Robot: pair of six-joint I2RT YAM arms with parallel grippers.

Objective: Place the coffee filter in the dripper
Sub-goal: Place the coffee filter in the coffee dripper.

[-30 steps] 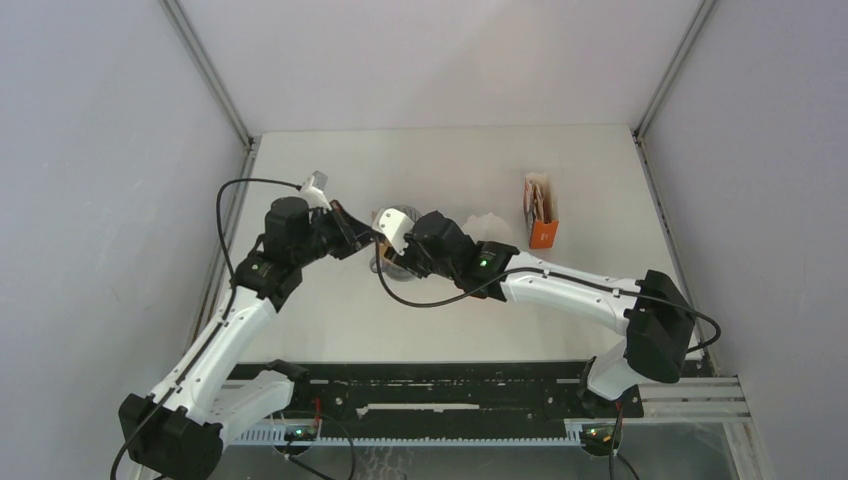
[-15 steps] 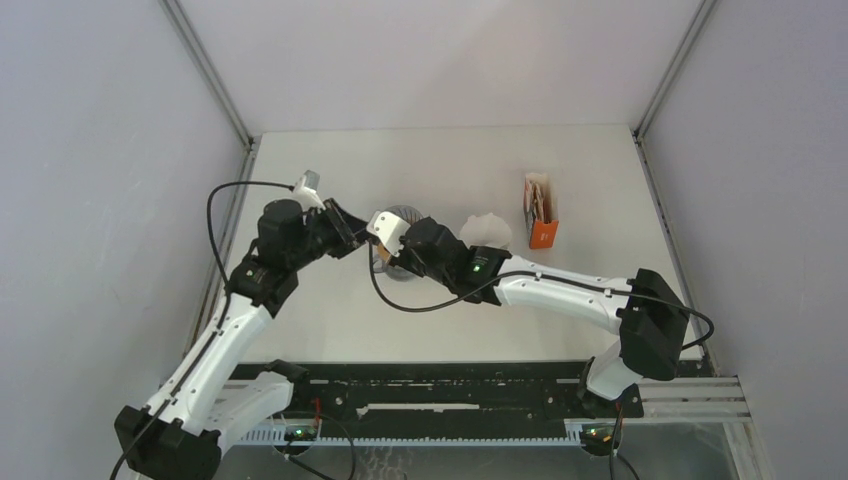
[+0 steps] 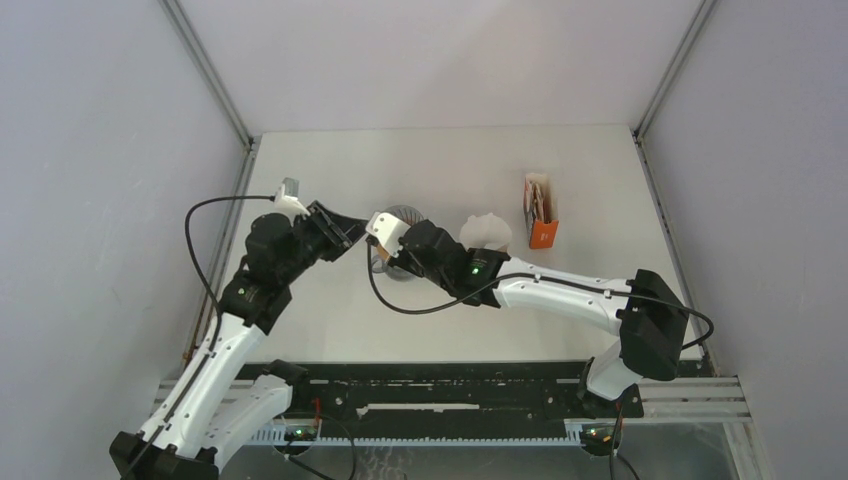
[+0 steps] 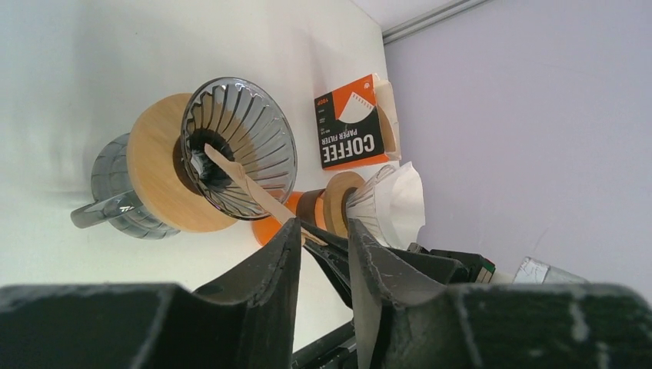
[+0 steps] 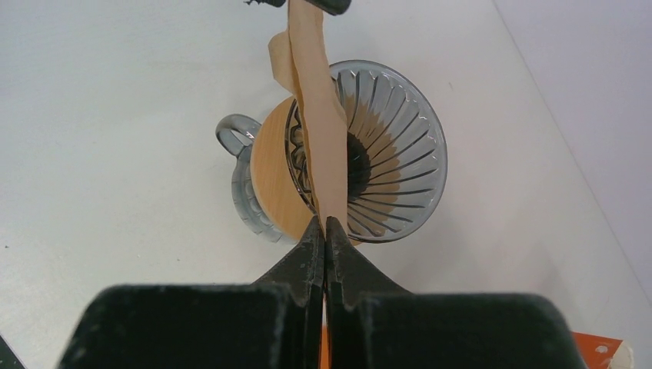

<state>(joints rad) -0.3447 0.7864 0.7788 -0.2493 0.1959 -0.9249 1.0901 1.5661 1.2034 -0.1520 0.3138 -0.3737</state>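
A grey ribbed glass dripper with a wooden collar stands on the table; it also shows in the left wrist view and the top view. My right gripper is shut on a folded brown coffee filter. The filter stands edge-on across the dripper's mouth, with its lower part above the cone. My left gripper is open and empty, just left of the dripper. In the top view the right gripper sits over the dripper.
A second dripper holding a white filter stands right of the glass one. An orange and black coffee filter box stands further right. Grey walls close in the table on both sides.
My left gripper has opened and risen slightly beside the dripper. My right gripper has closed on the filter over the dripper.
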